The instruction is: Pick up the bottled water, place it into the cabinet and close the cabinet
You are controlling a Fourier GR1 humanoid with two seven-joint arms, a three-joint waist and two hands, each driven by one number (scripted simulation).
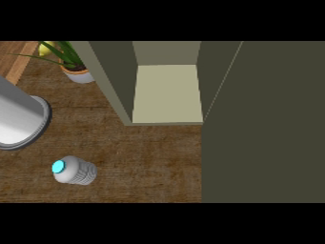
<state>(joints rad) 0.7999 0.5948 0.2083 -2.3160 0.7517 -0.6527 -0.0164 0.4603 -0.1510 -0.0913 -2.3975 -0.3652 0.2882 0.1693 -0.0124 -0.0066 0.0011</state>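
Nothing of either hand shows from the head view, so I cannot tell how the fingers stand. At far left I see a large grey metal cylinder with a dark rim [10, 114] standing on the brown wooden counter [144, 157]. Behind it stands a green leafy plant in a small white pot [77, 71]. Near the counter's front, well apart from the cabinet, stands the small ribbed clear plastic water bottle with a bright cyan cap [75, 170], upright. I judge it light, fairly stiff, perhaps slippery – I would take it round the ribbed body, below the cap. Right of centre is the olive-green cabinet [116, 81] with its pale shelf [166, 93] exposed – its dark door [270, 124] stands open.
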